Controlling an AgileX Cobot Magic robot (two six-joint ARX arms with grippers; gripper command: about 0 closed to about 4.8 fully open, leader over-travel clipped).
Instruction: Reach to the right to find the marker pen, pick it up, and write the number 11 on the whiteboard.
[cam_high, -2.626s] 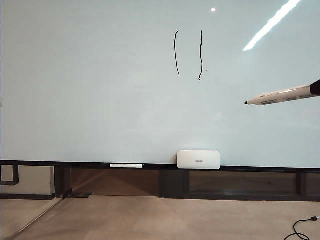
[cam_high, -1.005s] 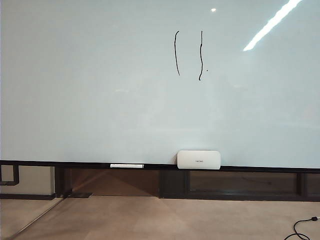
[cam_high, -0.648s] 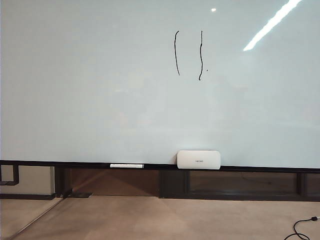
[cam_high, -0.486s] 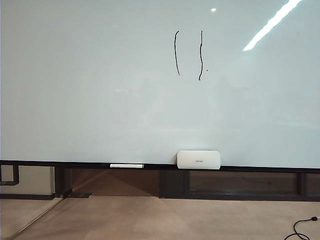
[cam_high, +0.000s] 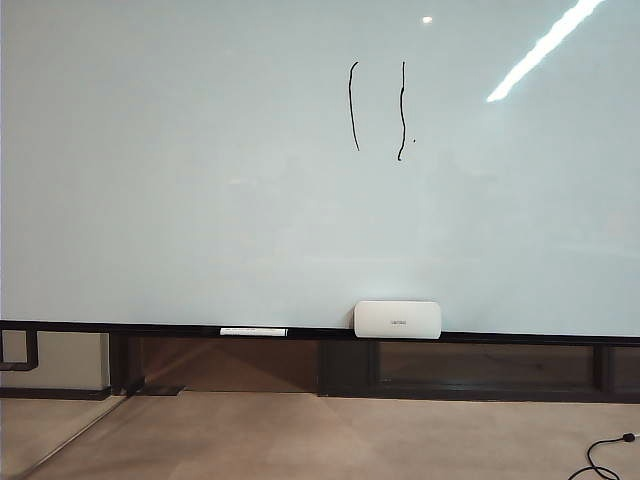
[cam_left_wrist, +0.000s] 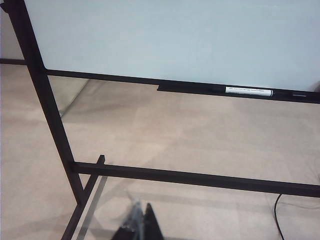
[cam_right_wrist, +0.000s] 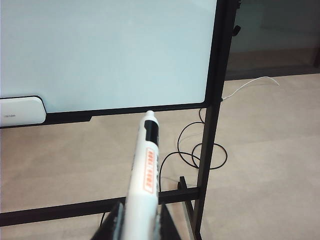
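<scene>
**The number is on the board and the right gripper holds the pen**

The whiteboard (cam_high: 200, 180) fills most of the exterior view. It is pale and shiny, with a bright streak of light near the top right corner. The number 11 (cam_high: 377, 108) is drawn high up, a bit right of the middle. It is two thin black lines that stand side by side and wobble a little. A tiny black dot sits just beside the right line.

A dark rail (cam_high: 150, 329) runs along the bottom of the board. A small white box (cam_high: 397, 319) with round corners sits on the rail, below the number. A white marker (cam_high: 253, 331) lies flat on the rail, to the left of the box. A black cable (cam_high: 603, 452) curls on the floor at the bottom right.

No arm shows in the exterior view.

In the right wrist view, the right gripper (cam_right_wrist: 137, 222) is low, away from the board, and squeezes the marker pen (cam_right_wrist: 143, 175). The pen is white with an orange label and a black band, and it points up toward the lower corner of the board.

In the left wrist view, the left gripper (cam_left_wrist: 139, 225) is low near the board's black stand (cam_left_wrist: 50, 115). Only its dark tip shows, pressed together with nothing in it.
</scene>
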